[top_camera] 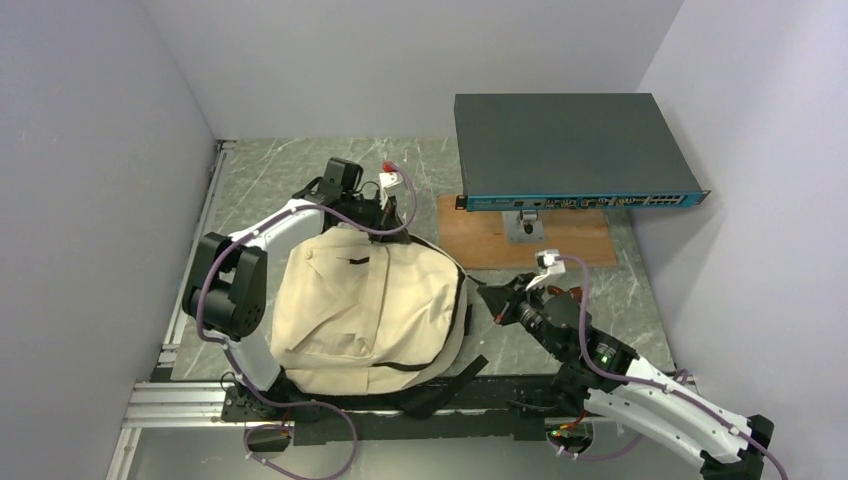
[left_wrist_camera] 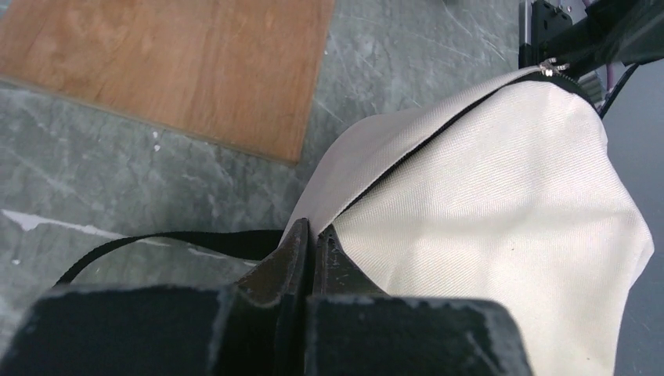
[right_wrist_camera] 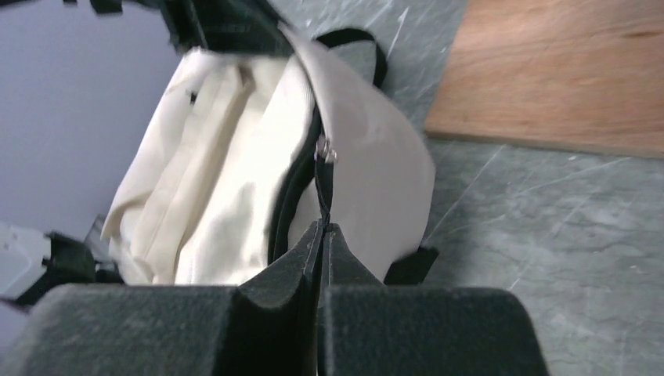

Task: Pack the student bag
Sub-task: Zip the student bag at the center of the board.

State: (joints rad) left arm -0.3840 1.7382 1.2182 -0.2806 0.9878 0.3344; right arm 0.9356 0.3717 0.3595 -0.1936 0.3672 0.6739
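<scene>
Top external view: the left end effector [top_camera: 396,218] pinches the far edge of the student bag [top_camera: 365,310], which lies on the marble surface [top_camera: 270,175] left of centre. At the bag's right side, the right end effector [top_camera: 497,300] is clamped on the zipper pull [right_wrist_camera: 323,176].

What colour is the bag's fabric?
The student bag is cream-beige; left wrist view shows it best.
</scene>
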